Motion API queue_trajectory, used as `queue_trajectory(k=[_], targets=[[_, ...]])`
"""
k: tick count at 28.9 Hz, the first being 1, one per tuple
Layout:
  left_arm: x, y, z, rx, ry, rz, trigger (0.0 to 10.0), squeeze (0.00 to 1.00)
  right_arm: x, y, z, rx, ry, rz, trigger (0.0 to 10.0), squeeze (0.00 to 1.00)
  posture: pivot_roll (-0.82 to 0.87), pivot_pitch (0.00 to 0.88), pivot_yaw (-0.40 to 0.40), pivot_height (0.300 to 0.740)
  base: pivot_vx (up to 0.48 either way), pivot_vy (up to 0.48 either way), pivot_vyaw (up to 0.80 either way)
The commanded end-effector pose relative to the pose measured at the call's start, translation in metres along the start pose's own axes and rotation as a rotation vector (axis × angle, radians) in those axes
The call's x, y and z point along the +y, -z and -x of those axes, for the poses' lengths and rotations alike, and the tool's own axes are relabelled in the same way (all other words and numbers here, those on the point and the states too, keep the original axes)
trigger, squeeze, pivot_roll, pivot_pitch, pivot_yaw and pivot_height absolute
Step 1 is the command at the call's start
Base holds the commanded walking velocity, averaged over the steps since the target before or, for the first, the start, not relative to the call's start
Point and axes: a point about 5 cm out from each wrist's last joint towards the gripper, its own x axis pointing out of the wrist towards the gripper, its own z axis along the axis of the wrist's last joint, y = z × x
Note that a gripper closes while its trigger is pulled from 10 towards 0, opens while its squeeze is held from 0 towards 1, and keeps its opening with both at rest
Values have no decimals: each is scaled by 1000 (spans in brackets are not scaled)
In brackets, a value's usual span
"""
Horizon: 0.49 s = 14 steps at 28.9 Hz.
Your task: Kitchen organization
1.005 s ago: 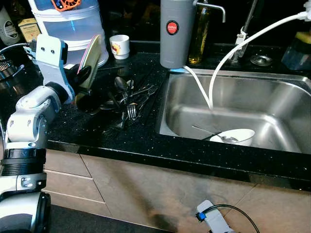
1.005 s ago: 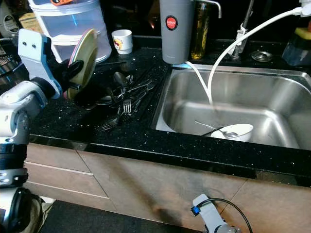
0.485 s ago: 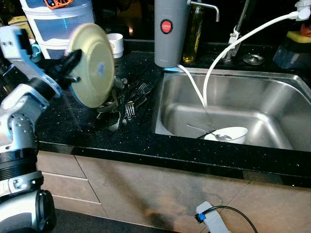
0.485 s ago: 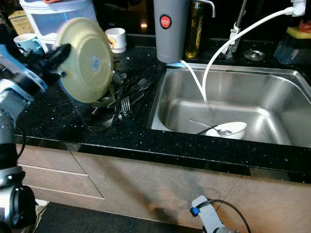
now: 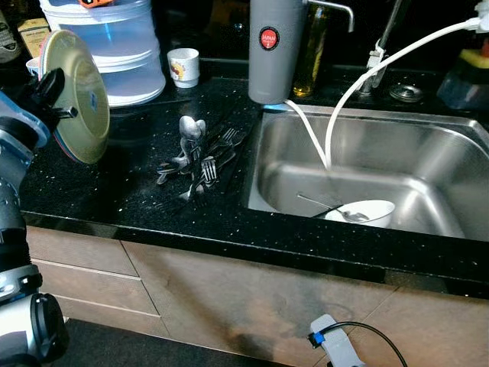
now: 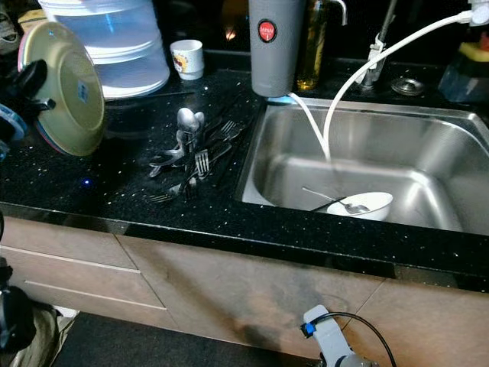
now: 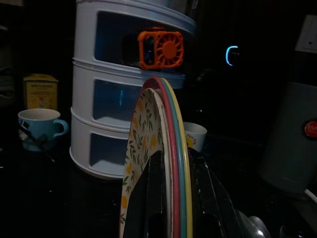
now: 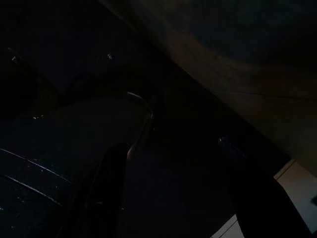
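My left gripper (image 5: 55, 95) is shut on a stack of plates (image 5: 76, 95) held on edge above the left end of the black counter (image 5: 130, 195). The plates' pale yellow underside faces the sink. In the left wrist view the stack (image 7: 166, 144) shows a floral, a pink and a yellow-green rim between the two black fingers (image 7: 148, 203). A pile of forks and spoons (image 5: 200, 153) lies on the counter beside the steel sink (image 5: 428, 130). A white bowl (image 5: 363, 212) with a spoon rests in the sink. My right gripper (image 8: 178, 198) hangs low in the dark, fingers apart.
A white tiered container (image 5: 114, 46) stands behind the plates, with a small cup (image 5: 184, 66) and a blue mug (image 7: 39, 126) near it. A grey dispenser (image 5: 273, 50), an oil bottle (image 5: 315, 53) and a white hose (image 5: 359, 84) stand at the sink's back edge.
My left gripper has lifted the plate stack away from the cutlery pile and carried it left, turning its underside towards the sink. The camera shifted slightly.
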Motion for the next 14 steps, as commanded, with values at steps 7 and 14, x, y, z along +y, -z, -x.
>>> queue_trajectory(k=[7, 14], targets=[[6, -25, -2, -110, -51, -86, 7216, 1000, 0, 0, 0, -2, 6, -3, 10000, 0, -8, 0, 8, 740, 0, 0, 0], [4, -17, -4, -98, -49, -77, 10000, 1000, 0, 1, 0, 1, 8, 1, 10000, 0, -9, 0, 5, 740, 0, 0, 0]])
